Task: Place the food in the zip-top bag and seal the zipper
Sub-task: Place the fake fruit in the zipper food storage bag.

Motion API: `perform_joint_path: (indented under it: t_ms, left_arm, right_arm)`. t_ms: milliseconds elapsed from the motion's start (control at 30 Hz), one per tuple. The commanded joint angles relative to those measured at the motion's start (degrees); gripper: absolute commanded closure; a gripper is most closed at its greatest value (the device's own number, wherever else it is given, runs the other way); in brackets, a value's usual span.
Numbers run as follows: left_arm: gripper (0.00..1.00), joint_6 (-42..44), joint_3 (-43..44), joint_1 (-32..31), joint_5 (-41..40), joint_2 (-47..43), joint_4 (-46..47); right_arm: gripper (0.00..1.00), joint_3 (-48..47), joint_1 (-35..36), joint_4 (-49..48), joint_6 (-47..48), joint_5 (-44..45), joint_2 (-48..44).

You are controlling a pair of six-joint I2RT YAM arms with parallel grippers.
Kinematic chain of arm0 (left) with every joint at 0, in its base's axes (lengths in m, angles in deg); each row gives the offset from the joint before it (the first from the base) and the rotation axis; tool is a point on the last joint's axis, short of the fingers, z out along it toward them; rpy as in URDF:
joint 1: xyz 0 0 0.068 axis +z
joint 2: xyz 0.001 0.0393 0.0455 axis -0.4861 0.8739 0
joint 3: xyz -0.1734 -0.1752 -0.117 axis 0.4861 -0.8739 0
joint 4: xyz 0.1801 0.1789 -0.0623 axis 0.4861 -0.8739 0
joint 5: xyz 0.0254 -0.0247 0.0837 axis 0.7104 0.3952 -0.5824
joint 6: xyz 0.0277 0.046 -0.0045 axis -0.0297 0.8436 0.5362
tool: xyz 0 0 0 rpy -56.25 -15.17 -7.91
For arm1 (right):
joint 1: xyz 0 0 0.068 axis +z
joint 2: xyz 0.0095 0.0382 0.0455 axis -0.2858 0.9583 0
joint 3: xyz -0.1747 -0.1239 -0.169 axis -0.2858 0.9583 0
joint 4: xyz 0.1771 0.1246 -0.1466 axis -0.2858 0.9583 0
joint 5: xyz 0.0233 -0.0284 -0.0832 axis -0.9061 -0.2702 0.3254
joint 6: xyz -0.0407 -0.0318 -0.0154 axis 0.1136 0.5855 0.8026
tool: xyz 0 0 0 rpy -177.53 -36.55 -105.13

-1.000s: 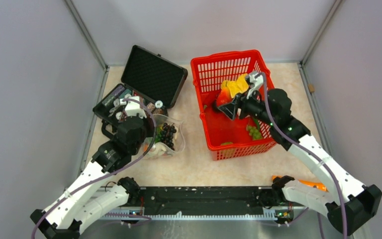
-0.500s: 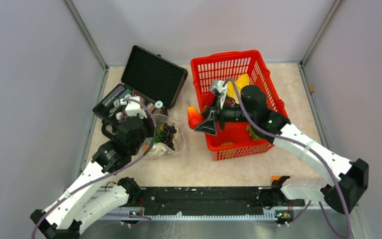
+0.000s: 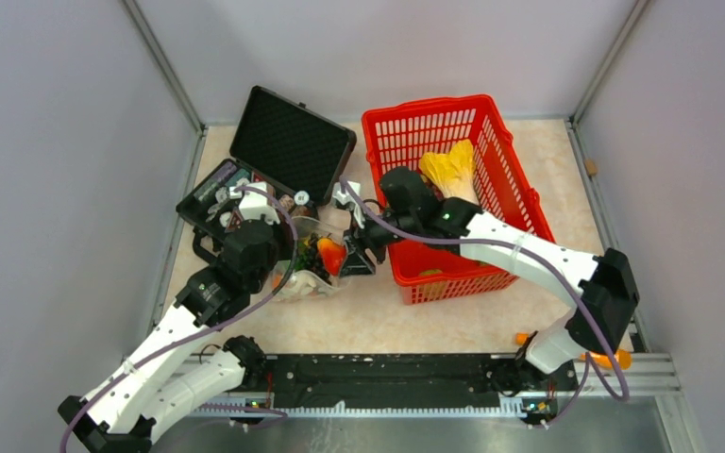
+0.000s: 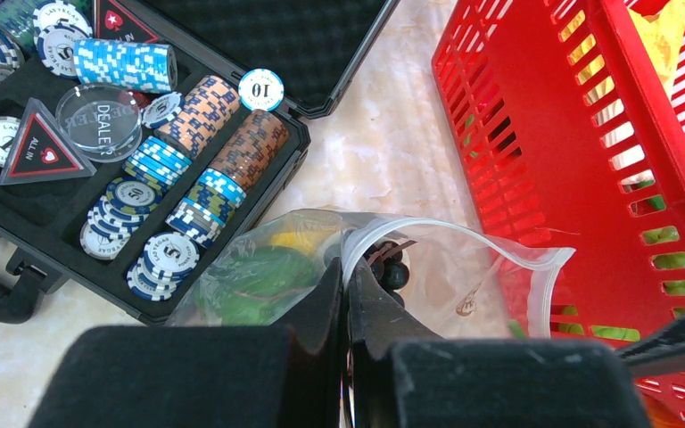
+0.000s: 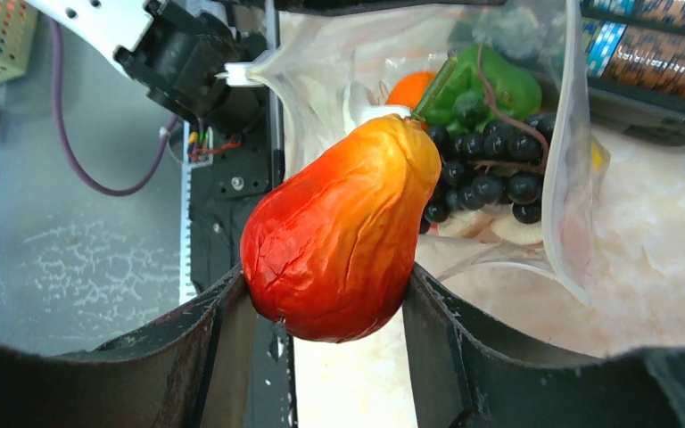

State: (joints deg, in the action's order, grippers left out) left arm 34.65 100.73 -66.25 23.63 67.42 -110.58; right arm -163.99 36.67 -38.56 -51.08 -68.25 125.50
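The clear zip-top bag lies left of the red basket with its mouth open toward the basket. Inside it are dark grapes, a green pepper, an orange and something yellow. My left gripper is shut on the bag's mouth edge and holds it up. The whitish zipper curves round the opening. My right gripper is shut on a red-orange pear-shaped fruit. In the top view this fruit hangs at the bag's mouth.
The red mesh basket stands right of the bag and holds a yellow item and green pieces. An open black case of poker chips sits behind the bag. The cell's grey walls close in on both sides.
My right gripper has carried the red-orange fruit out of the basket and leftward to the bag's open mouth. The left gripper has kept its hold on the bag edge without moving.
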Motion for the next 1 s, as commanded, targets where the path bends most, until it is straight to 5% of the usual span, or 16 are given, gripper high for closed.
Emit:
perform_joint_path:
  t_ms: [0,267,533,767,967]
  left_arm:
    - [0.98,0.15,0.95,0.34,-0.2,-0.51,2.08]
    - [0.98,0.24,1.25,0.33,-0.05,-0.41,2.21]
    - [0.98,-0.17,0.73,0.34,-0.85,-1.24,1.6]
    - [0.98,-0.03,1.02,0.29,-0.8,-0.84,1.52]
    - [0.98,0.0,0.94,0.42,-0.85,-1.11,1.36]
  right_arm:
    - [0.68,-5.54,1.18,3.3,3.19,1.49,2.57]
    - [0.62,-10.68,1.52,3.48,2.76,2.97,8.22]
    - [0.35,-14.04,3.12,7.43,3.98,4.57,10.78]
    - [0.28,-9.83,3.35,0.58,1.05,6.52,5.15]
    - [0.27,-0.32,1.34,-11.07,-7.61,22.24,-6.29]
